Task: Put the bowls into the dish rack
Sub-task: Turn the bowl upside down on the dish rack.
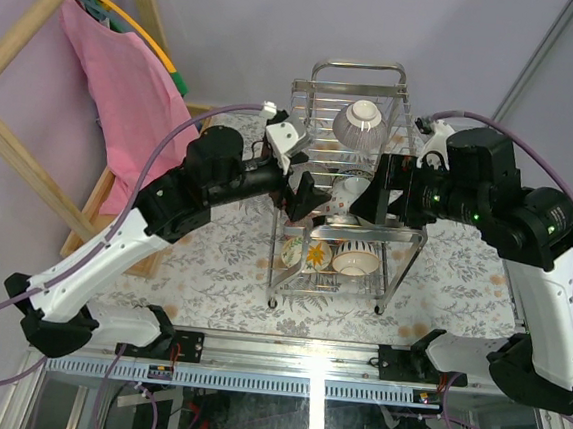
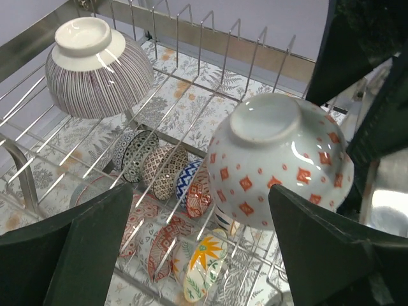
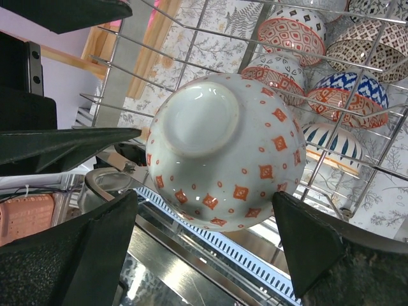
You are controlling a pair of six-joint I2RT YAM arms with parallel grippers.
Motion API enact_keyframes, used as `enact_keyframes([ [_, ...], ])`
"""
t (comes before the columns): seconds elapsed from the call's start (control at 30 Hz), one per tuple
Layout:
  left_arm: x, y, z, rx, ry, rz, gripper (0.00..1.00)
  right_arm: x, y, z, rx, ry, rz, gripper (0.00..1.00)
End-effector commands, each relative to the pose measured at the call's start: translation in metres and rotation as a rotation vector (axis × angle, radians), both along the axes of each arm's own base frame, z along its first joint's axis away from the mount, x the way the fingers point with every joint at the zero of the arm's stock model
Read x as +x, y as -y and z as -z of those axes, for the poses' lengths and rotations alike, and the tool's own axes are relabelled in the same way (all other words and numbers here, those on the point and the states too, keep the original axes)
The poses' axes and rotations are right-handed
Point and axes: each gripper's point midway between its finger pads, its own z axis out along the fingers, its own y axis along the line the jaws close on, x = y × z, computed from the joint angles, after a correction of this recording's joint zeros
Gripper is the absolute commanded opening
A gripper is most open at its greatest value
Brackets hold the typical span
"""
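Placement looks done: red-dotted bowl (image 2: 280,162) rests upside down on the rack (image 1: 316,102) top tier, mid-frame. Left pincer (image 2: 201,191) and right pincer (image 3: 204,194) flank it, both released. Next, probably back out without snagging wires.

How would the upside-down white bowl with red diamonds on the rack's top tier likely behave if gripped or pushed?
The bowl looks glossy, with glare spots, so it may slip in a grip. It seems hard ceramic: probably stiff, yet chippable against the wire rack. Foot-up on thin wires, it might slide if nudged.
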Motion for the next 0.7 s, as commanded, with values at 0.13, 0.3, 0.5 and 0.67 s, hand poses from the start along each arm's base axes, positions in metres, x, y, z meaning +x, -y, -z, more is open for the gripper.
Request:
enact_keyframes([
  [0.13,-0.013,-0.028,-0.036,-0.121,0.094,-0.058,0.9,0.019,0.001,-0.034,0.027,0.252,-0.021,0.95],
  [0.3,-0.015,-0.035,-0.037,-0.131,0.098,-0.074,0.9,0.029,0.003,-0.057,0.008,0.392,-0.044,0.96],
  [0.5,-0.022,-0.045,-0.032,-0.152,0.083,-0.091,0.91,0.05,-0.005,-0.034,-0.168,0.34,-0.118,0.95],
  [0.67,-0.028,-0.052,-0.023,-0.155,0.06,-0.099,0.91,0.052,-0.009,-0.014,-0.225,0.326,-0.151,0.95],
])
